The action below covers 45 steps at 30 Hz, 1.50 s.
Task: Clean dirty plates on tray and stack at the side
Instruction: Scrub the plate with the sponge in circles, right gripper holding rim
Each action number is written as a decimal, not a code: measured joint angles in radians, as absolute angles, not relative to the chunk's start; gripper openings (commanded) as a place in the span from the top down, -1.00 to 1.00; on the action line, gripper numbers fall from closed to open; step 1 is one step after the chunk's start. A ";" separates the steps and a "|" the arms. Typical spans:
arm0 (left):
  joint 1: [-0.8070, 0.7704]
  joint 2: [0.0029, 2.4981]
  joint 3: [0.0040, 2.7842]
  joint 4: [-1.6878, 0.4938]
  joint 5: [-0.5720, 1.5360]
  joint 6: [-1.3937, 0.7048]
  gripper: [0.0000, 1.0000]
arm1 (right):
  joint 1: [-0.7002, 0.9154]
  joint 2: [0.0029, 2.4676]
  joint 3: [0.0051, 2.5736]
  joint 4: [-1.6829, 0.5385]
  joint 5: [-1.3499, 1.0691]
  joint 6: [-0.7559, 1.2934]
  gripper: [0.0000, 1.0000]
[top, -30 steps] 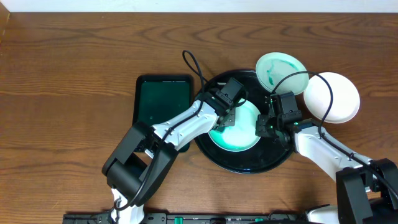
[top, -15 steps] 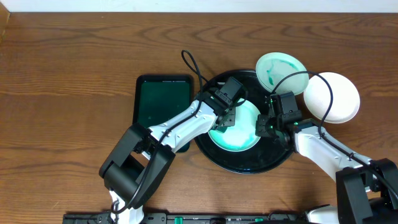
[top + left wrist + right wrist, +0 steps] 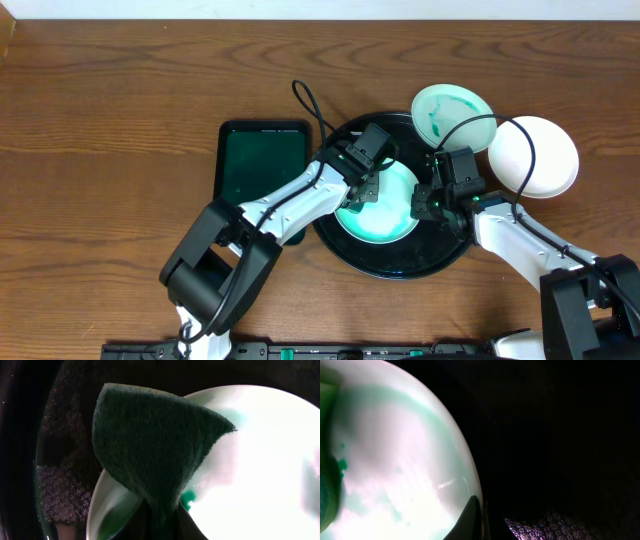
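A white plate with green smears (image 3: 385,208) lies on the round black tray (image 3: 400,262). My left gripper (image 3: 366,190) is shut on a dark green sponge (image 3: 152,445) and presses it on the plate's left part (image 3: 260,460). My right gripper (image 3: 428,200) is shut on the plate's right rim (image 3: 470,495), one finger over the edge. A second plate with green marks (image 3: 452,112) leans on the tray's far right rim. A clean white plate (image 3: 535,155) lies on the table right of the tray.
A dark green rectangular tray (image 3: 262,160) lies left of the black tray. A black cable (image 3: 310,105) loops above the left arm. The table is brown wood.
The left arm has shifted very slightly; the sponge stays on the plate. The right arm and the plates have not visibly moved.
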<state>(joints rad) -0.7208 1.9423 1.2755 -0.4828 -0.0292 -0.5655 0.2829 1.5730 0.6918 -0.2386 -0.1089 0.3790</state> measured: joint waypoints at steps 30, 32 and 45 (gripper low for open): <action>-0.620 1.810 1.286 -0.495 0.502 -0.392 0.86 | 0.282 1.573 0.692 -0.237 -0.094 0.379 0.97; -0.620 1.756 1.290 -0.510 0.424 -0.398 0.86 | 0.282 1.573 0.692 -0.237 -0.094 0.379 0.97; -0.686 1.868 1.296 -0.520 0.100 -0.496 0.85 | 0.282 1.573 0.692 -0.237 -0.094 0.379 0.98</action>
